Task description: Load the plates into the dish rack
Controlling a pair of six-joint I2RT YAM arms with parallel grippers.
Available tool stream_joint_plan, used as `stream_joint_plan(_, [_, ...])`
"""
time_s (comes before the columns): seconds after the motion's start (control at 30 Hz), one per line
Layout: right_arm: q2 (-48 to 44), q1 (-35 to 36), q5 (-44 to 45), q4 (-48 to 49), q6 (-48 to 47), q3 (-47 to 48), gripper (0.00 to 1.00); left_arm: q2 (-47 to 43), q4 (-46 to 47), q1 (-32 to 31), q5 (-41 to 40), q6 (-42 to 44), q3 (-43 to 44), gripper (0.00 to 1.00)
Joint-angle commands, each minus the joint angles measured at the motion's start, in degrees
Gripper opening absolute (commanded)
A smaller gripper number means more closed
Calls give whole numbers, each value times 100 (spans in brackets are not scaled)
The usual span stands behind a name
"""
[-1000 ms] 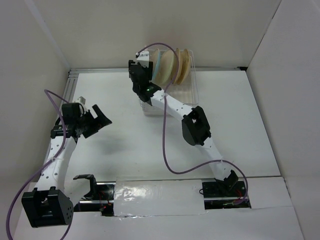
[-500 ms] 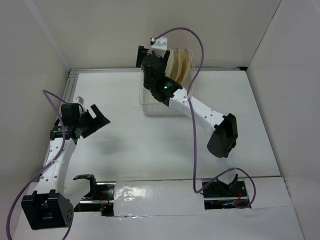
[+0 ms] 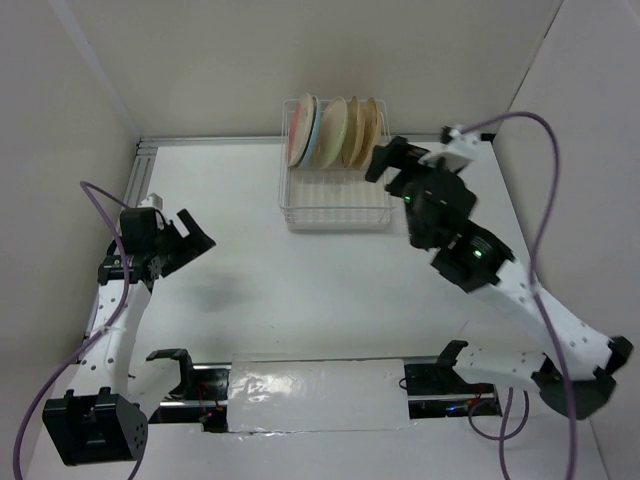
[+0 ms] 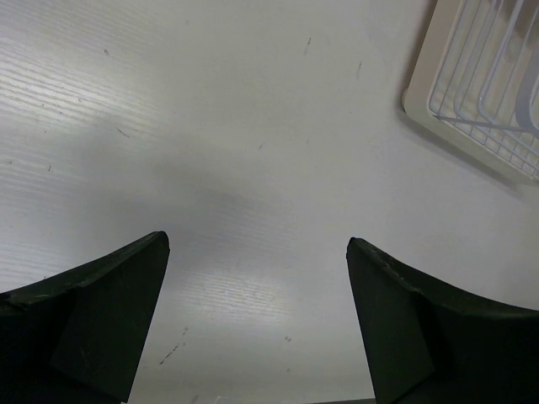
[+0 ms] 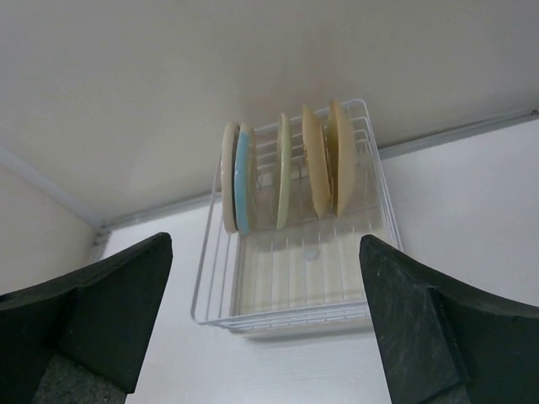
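plates [image 3: 330, 130]: five on edge, far end of rack [image 3: 335, 207] | left tool [image 4: 257, 244]: spread, over counter [image 3: 300, 290], apart from rack | right tool [image 5: 265, 248]: spread, raised, facing rack

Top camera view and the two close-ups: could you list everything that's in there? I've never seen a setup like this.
plates: five, cream, one showing pink, one blue, one pale green, two tan; standing on edge at the far end of the rack.
dish rack: one, white wire; far middle of the table.
table: one, white; under everything.
walls: white; boxing in the table.
cables: two, purple; one looping off each arm.
left arm: one, white with black joints; left side, jaws open and empty over bare table.
right arm: one, same colours; right side, jaws open and empty, facing the rack.
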Motion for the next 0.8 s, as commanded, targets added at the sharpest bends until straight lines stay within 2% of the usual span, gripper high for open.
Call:
stream_joint_plan(0.0, [-1131,30,248,-740,537,-739,99,-135,-23,-24,-148,209,42,100])
stream_joint_plan(0.3, [-3556,30,618,-2330,1495,-2244,99,-372,-76,-24,-148,315,33,100])
stream_joint_plan(0.43, [-4296,83,618,-2631,2091,-2824,99,-609,-129,-24,-209,315,-20,100])
stream_joint_plan(0.5, [-4551,83,468,-2631,2094,-2825,99,-810,-260,-24,-262,315,-89,100])
stream_joint_plan(0.63, [-4614,83,546,-3603,2628,-2282,99,-1329,-261,-24,-315,209,-240,100])
stream_joint_plan(0.77, [-4754,83,600,-3975,2498,-2131,99,-1804,-199,-24,-315,209,-353,100])
